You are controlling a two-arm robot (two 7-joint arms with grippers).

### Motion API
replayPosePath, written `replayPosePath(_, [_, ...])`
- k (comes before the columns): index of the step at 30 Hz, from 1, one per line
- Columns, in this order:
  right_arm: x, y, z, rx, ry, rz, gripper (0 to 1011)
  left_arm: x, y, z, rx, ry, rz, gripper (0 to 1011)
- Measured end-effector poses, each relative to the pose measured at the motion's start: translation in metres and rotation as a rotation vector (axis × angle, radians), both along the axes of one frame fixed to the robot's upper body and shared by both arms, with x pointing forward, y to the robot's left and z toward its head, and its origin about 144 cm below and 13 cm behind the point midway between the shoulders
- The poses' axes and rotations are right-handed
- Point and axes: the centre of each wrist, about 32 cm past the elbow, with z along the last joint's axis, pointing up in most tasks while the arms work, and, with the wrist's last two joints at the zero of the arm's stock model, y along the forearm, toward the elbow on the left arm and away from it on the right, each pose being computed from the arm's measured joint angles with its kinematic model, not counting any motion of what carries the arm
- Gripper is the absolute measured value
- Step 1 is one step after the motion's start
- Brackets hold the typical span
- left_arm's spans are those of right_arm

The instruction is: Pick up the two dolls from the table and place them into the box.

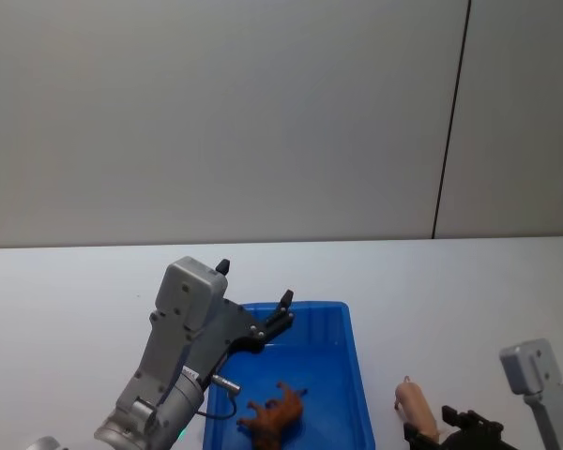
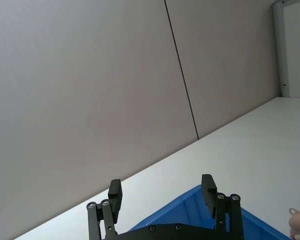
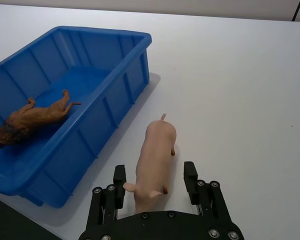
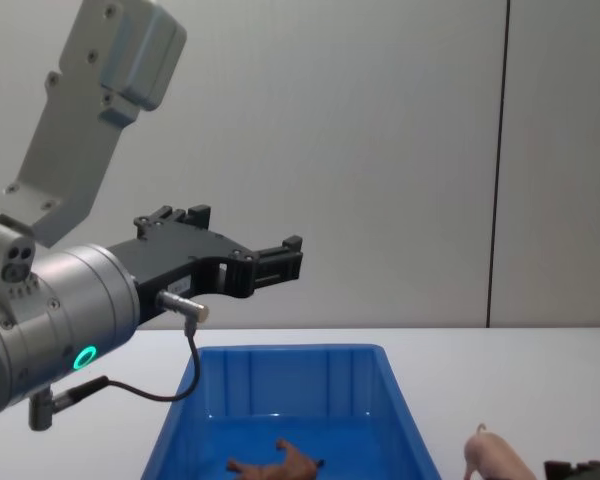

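Observation:
The blue box (image 1: pixel 358 375) stands on the white table (image 1: pixel 75 300). The reddish-brown doll (image 1: pixel 274 417) lies on the floor of the box (image 3: pixel 105 110), and shows again in the right wrist view (image 3: pixel 32 120) and the chest view (image 4: pixel 280 463). The pale pink pig doll (image 3: pixel 155 150) rests on the table just right of the box (image 4: pixel 290 352), and also appears in the head (image 1: pixel 416 403) and chest views (image 4: pixel 495 460). My right gripper (image 3: pixel 155 175) is open, its fingers either side of the pig's head end with gaps showing. My left gripper (image 1: pixel 255 283) hovers open and empty above the box's far end.
A plain grey wall with a dark vertical seam (image 1: pixel 450 122) rises behind the table. Bare tabletop (image 3: pixel 240 100) lies right of the pig and left of the box. The left arm's grey body (image 4: pixel 50 310) looms large at the left of the chest view.

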Motion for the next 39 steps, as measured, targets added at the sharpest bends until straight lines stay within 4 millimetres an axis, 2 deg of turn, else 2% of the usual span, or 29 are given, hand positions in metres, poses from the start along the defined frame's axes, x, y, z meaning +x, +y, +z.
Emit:
replayPosePath(7, [0.003,0.004,-0.004,0.005,0.009,-0.002,506,0.000,0.000,0.000,0.000,0.000,0.000,1001])
replayPosePath(8, [0.004,0.004,-0.004,0.005,0.009,-0.003,506,0.000,0.000,0.000,0.000,0.000,0.000,1001])
replayPosePath(11, [0.005,0.005,-0.005,0.007,0.008,-0.005,393,0.000,0.000,0.000,0.000,0.000,0.000,1001])
replayPosePath(13, [0.005,0.005,-0.005,0.008,0.006,-0.007,368,0.000,0.000,0.000,0.000,0.000,0.000,1001])
replayPosePath(21, [0.006,0.006,-0.002,0.013,-0.034,-0.014,369,0.000,0.000,0.000,0.000,0.000,0.000,1001])
replayPosePath(27, [0.006,0.009,0.009,0.024,-0.098,-0.010,368,0.000,0.000,0.000,0.000,0.000,0.000,1001])
replayPosePath(39, [0.014,0.024,0.049,0.080,-0.249,0.072,368,0.000,0.000,0.000,0.000,0.000,0.000,1001])
